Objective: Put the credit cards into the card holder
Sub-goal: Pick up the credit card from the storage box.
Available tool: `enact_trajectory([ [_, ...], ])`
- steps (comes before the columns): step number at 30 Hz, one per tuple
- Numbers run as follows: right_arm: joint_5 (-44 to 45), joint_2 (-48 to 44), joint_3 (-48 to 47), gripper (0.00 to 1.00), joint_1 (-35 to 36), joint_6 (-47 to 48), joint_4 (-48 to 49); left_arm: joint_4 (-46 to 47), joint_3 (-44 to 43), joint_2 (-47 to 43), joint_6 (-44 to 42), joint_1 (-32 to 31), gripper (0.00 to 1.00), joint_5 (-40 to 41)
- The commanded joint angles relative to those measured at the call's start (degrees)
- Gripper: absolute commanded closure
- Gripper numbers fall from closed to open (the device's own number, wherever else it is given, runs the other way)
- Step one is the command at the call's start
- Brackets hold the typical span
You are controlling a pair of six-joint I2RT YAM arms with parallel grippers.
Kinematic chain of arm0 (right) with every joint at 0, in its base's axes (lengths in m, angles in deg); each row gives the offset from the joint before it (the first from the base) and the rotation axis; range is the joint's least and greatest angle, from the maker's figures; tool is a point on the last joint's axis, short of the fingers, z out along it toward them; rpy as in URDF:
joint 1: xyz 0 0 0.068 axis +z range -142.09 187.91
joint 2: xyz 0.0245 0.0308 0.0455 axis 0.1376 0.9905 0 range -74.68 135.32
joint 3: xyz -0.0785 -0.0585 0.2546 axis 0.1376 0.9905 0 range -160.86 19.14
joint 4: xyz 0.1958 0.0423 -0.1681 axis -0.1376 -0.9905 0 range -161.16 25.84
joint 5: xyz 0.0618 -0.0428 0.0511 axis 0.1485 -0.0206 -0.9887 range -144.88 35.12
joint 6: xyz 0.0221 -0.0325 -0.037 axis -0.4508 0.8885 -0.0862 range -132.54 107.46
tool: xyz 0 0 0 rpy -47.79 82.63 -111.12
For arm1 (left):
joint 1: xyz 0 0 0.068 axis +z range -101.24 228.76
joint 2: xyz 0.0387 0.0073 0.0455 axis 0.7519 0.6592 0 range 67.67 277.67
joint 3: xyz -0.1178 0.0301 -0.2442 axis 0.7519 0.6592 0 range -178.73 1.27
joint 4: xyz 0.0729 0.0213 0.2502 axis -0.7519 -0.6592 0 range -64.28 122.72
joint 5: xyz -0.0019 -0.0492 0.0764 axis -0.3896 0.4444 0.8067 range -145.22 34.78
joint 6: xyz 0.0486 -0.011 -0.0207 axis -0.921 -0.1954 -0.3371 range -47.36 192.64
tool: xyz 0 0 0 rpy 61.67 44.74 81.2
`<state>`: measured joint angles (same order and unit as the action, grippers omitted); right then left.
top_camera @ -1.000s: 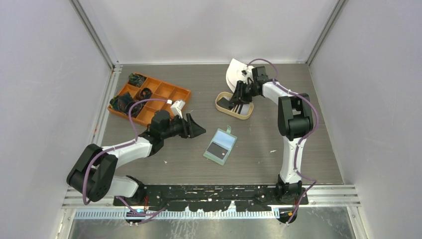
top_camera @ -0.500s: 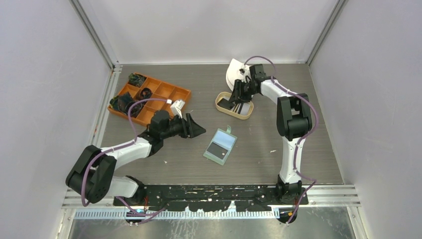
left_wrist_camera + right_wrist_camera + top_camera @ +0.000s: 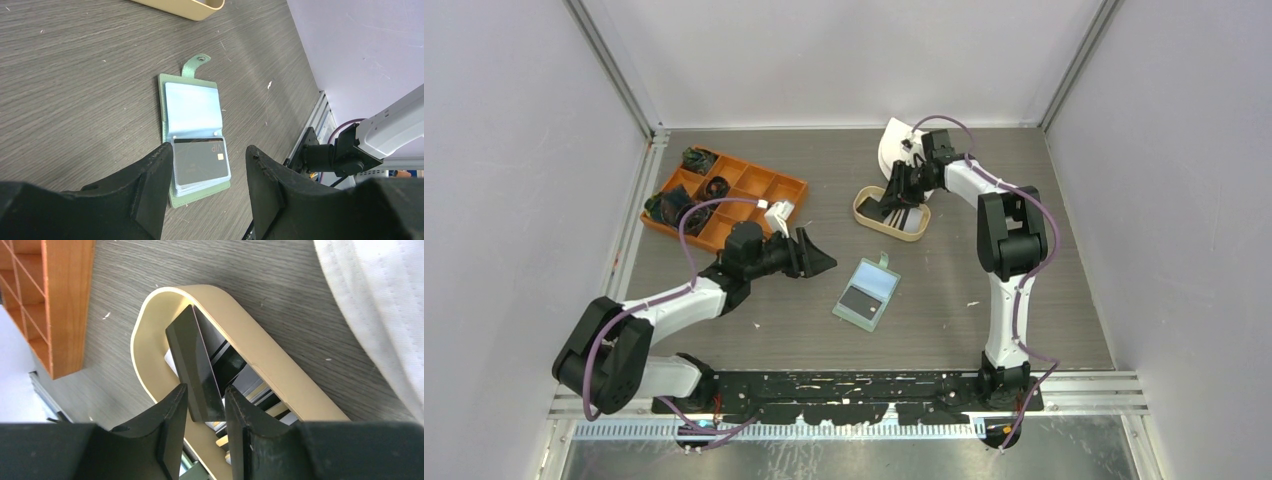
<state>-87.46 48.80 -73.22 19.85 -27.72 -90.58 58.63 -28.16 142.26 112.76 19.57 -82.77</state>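
Note:
The sage-green card holder [image 3: 867,294] lies open on the table, with a dark card [image 3: 200,161] in its pale blue pockets [image 3: 192,107]. My left gripper [image 3: 824,262] hovers just left of it, open [image 3: 209,147] and holding nothing. My right gripper [image 3: 896,195] reaches into the tan oval tray [image 3: 914,232]. It is closing [image 3: 205,388] on a black credit card [image 3: 192,355], which stands tilted up out of the tray [image 3: 150,315]. Several more credit cards [image 3: 260,390], black, white and tan, lie flat in the tray beneath it.
An orange compartment box [image 3: 754,185] with dark cord bundles [image 3: 669,205] sits at the back left; its edge shows in the right wrist view [image 3: 65,300]. A white cloth item [image 3: 892,145] lies just behind the tray [image 3: 380,300]. Walls enclose the table on three sides.
My right wrist has edged slightly left and back over the tray, and the tray has shifted a little left with it. The left arm and the card holder have stayed put.

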Motion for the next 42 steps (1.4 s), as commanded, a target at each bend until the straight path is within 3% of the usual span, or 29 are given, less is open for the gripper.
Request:
enact_trajectory([
  [1, -5.1, -0.8, -0.1, 0.63, 0.6, -5.4, 3.7, 1.2, 0.1, -2.0, 0.0, 0.3, 0.44, -0.9],
  [10, -4.4, 0.5, 0.2, 0.78, 0.6, -6.8, 4.7, 1.5, 0.3, -1.7, 0.4, 0.3, 0.44, -0.8],
  [16, -4.8, -0.6, 0.3, 0.99, 0.2, -5.7, 5.6, 5.1, 1.3, -1.5, 2.7, 0.3, 0.45, -1.6],
  [28, -14.1, -16.3, 9.6, 0.99, -4.1, -9.7, 15.4, 26.9, 6.3, 0.7, 19.5, 0.0, 0.44, 1.8],
  [37, -24.4, -27.5, 26.8, 0.99, -4.0, -31.7, 40.9, 47.2, 5.3, 8.2, 28.5, -3.3, 0.44, 12.0],
  [42, -25.0, -34.0, 31.4, 0.99, -2.9, -35.1, 45.3, 48.8, 1.9, 11.3, 29.1, -4.5, 0.44, 17.2],
])
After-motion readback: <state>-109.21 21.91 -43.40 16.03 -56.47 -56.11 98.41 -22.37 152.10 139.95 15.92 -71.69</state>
